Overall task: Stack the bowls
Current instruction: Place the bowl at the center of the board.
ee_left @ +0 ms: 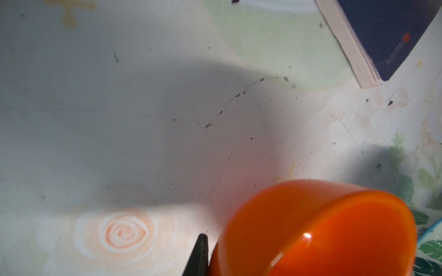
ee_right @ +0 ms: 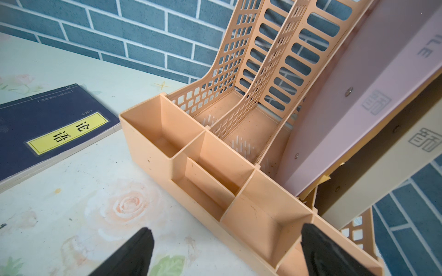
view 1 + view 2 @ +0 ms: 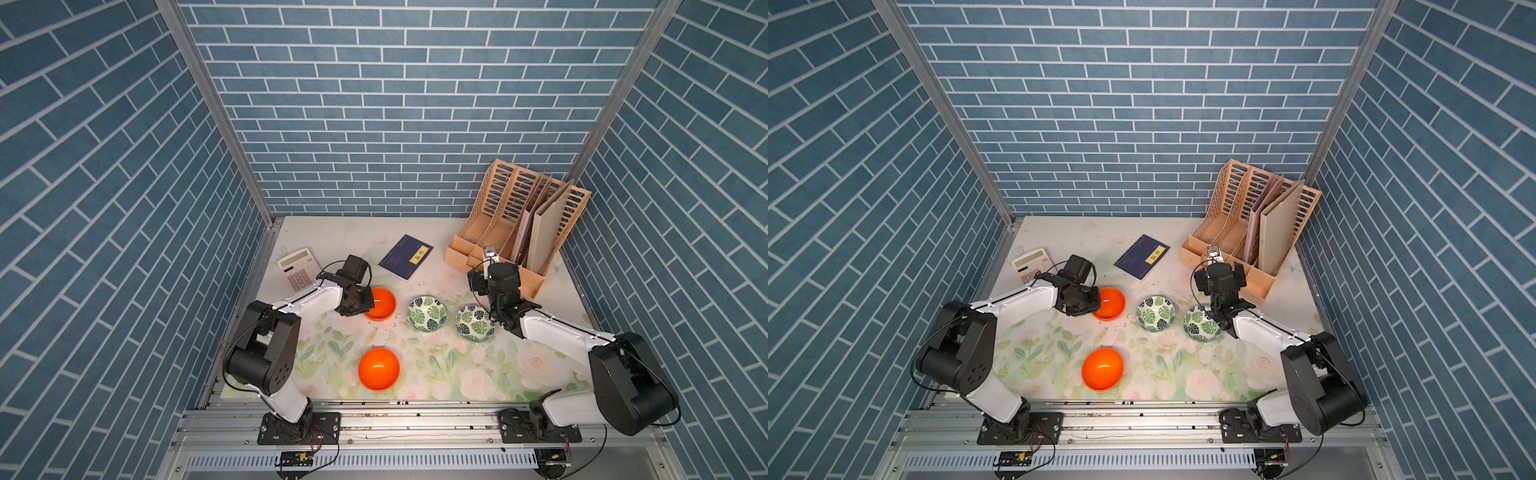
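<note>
In a top view the left gripper [image 3: 366, 306] is clamped on the rim of the far orange bowl [image 3: 384, 303], beside a leaf-print bowl [image 3: 427, 313]; in the left wrist view the bowl's [image 1: 323, 234] glossy wall looks light, stiff and slippery, so a rim pinch seems right; in the right wrist view the right gripper [image 2: 226, 239] gapes wide, empty.

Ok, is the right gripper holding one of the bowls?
No, the right gripper is open and empty, facing the peach file organizer.

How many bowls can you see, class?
4. Far orange bowl in the left gripper; near orange bowl toward the front; middle leaf bowl and right leaf bowl side by side. None appears hidden.
</note>
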Available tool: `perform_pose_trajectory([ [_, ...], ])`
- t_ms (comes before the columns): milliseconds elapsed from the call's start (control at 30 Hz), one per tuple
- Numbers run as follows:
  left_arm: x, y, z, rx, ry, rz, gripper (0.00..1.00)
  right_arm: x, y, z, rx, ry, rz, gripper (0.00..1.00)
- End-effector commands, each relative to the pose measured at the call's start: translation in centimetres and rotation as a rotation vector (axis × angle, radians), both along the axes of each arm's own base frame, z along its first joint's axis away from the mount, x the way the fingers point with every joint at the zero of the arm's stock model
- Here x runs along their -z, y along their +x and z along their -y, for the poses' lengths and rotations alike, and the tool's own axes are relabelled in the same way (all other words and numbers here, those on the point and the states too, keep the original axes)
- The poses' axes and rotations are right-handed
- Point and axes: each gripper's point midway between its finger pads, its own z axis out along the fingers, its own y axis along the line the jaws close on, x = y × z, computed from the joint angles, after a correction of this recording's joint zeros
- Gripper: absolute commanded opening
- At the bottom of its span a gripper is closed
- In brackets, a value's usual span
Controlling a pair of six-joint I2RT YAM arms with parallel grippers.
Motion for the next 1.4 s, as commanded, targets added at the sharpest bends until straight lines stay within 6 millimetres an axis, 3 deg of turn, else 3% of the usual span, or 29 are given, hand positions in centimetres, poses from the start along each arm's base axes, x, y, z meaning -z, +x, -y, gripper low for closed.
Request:
perform_pose_trajectory([
  [0,0.5,-1.1,0.4,0.016,-0.01,-0.02,0.02,-1.3,0.2,-0.1,0.02,0.034,0.026,1.0],
  [600,1.9,-0.6,-0.4,0.007,0.028,-0.024,0.07,-1.4,-0.1,0.2,0.027,0.03,0.026,1.0],
  [1000,1.7,0.5,-1.4,-0.027,0.033,-0.006,0.09,-1.6,0.0,0.2,0.029,0.027,0.028,1.0],
  [1367,1.3,-0.3,-0.9,0.006,-0.008,-0.004,0.33,-1.7,0.3,0.2,0.033,0.009,0.03,1.0],
])
